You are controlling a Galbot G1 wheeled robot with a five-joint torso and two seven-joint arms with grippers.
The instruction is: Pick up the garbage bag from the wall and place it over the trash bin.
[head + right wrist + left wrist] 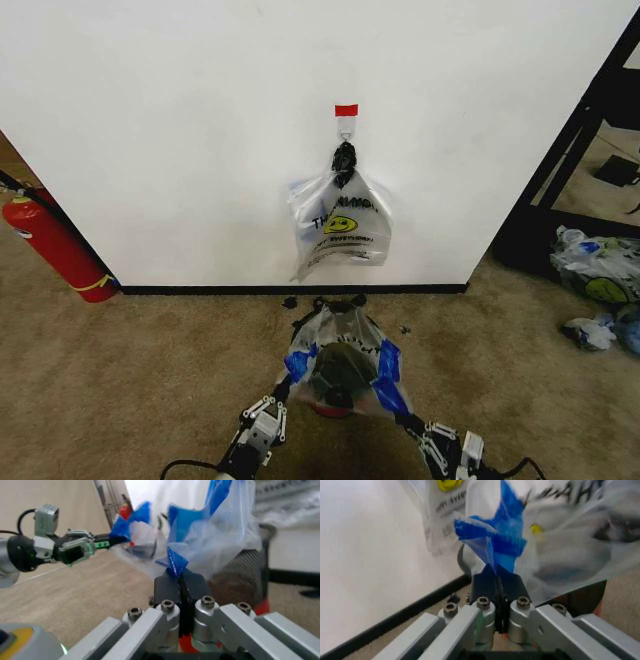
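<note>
**Bag stretched over the bin, both arms gripping a handle**

From the head camera, the garbage bag (341,362) sits draped over the trash bin (333,404) on the carpet (150,360), just in front of the white wall (200,130) and its black skirting strip (200,290). The bin's dark mouth shows through the thin plastic, with a sliver of red base below. The left gripper (297,368) holds the blue patch on one side and the right gripper (392,398) the blue patch on the other, the bag spread between them. On the wall above, a bunch of like bags (340,225) with a black knot hangs from a hook (346,127) under a small red tape square (346,109). A red fire extinguisher (55,245) leans at the wall's left end.

From the left wrist, the left gripper (497,578) has its jaws pressed together on a blue handle strip (497,542) of the garbage bag (570,551), with the wall (365,562) close beside.

From the right wrist, the right gripper (178,578) is likewise clamped on a blue strip, the garbage bag (220,543) billowing over the mesh trash bin (245,570). The left gripper (107,543) shows across the way, pinching the far handle.
</note>
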